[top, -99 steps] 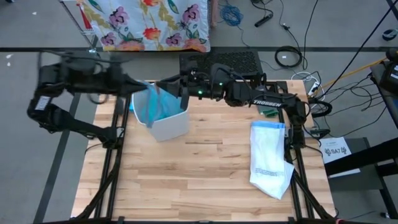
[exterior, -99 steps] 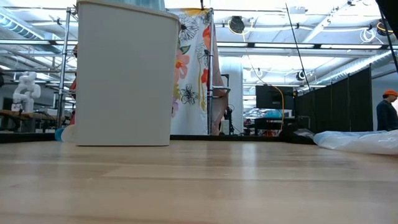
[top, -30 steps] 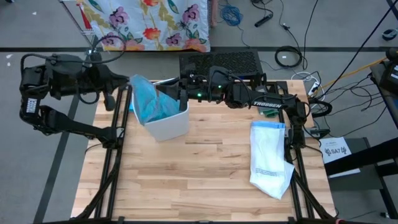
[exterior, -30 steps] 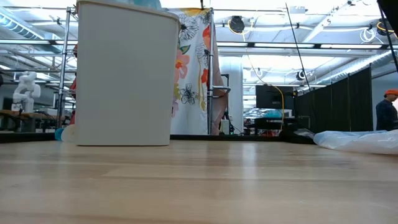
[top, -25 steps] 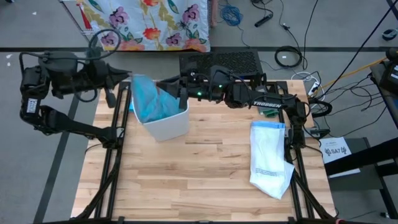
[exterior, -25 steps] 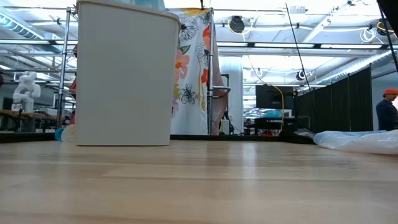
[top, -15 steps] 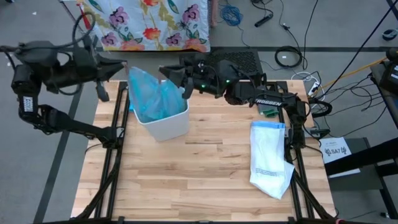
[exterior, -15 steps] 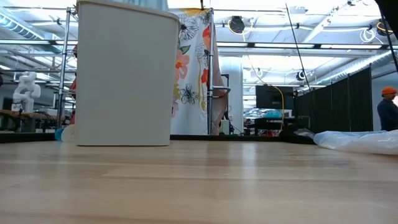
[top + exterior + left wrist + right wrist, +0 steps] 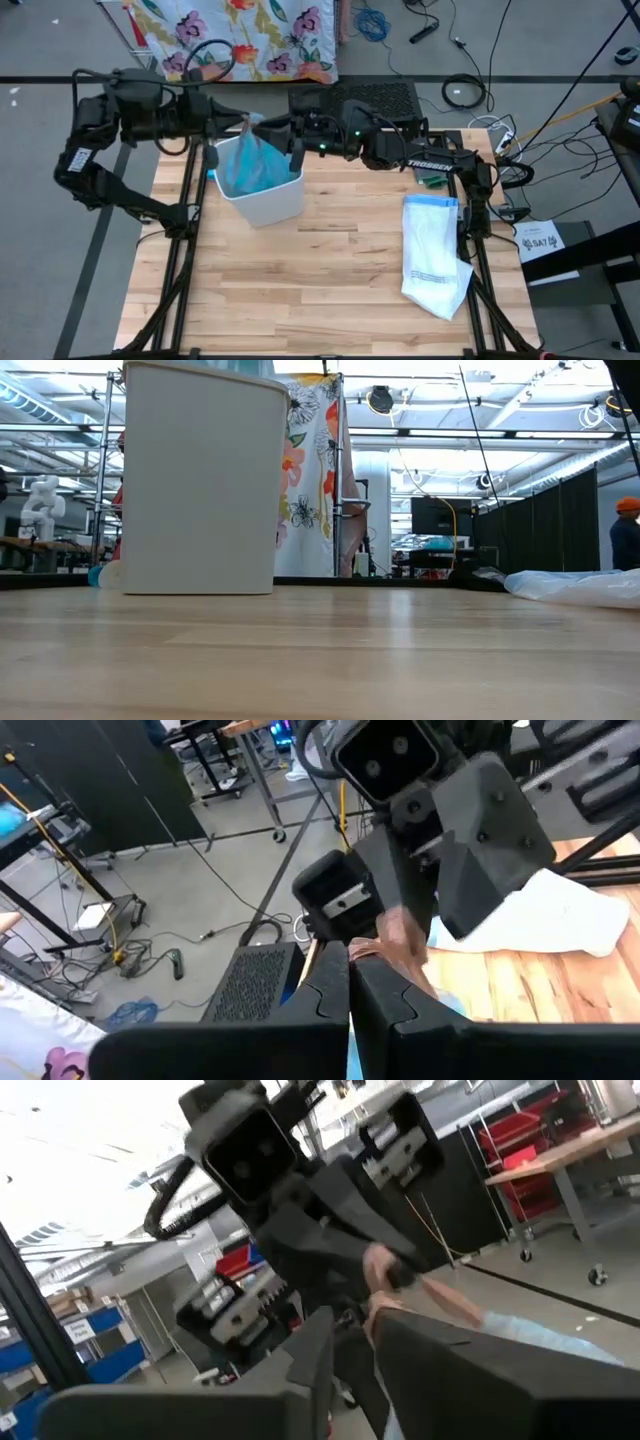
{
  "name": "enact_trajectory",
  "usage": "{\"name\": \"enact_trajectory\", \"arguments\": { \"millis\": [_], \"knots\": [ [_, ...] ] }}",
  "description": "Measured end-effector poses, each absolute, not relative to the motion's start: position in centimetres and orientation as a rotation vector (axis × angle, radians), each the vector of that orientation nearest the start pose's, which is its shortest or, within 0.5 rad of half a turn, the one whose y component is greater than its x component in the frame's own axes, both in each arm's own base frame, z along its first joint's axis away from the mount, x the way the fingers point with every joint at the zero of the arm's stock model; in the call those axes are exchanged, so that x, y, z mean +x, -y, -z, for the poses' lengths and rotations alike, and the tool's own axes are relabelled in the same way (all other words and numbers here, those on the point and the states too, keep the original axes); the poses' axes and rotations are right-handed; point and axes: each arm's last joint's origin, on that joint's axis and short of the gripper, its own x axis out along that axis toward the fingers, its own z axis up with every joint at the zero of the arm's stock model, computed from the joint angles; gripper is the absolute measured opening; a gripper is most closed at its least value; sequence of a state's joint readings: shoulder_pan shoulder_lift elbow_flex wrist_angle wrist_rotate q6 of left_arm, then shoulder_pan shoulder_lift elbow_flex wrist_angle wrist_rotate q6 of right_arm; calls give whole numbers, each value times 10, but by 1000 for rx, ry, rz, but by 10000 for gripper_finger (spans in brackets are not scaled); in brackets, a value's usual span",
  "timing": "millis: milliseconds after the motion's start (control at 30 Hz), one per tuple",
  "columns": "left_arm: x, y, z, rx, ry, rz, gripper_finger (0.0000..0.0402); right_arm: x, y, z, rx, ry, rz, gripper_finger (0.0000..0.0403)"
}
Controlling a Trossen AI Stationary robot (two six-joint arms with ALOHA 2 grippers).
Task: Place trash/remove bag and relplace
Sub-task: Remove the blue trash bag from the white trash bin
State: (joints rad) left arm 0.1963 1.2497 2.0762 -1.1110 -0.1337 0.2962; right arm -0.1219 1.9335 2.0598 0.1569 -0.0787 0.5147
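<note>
Left gripper [image 9: 238, 122] is closed on the light-blue bag [image 9: 250, 160] above the white bin [image 9: 275, 200]. Right gripper [image 9: 272, 128] jaws are slightly open.

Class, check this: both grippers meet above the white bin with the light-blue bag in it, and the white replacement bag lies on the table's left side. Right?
Not quite. The high view shows the replacement bag on the table's right side. Both grippers, left and right, do meet above the white bin and its light-blue bag.

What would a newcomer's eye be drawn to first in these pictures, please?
Most striking is the light-blue bag bunched up out of the white bin at the table's far left, with the left gripper and right gripper meeting above it. Next comes the white replacement bag, lying flat on the table's right side.
</note>
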Motion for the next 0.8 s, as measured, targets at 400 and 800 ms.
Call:
{"name": "enact_trajectory", "arguments": {
  "millis": [400, 800],
  "knots": [
    [151, -33, -547, 277, -336, -258, 0, 440, 53, -465, 441, 264, 24, 127],
    [163, -36, -543, 275, -360, -251, 0, 440, 57, -460, 407, 223, 58, 111]
  ]
}}
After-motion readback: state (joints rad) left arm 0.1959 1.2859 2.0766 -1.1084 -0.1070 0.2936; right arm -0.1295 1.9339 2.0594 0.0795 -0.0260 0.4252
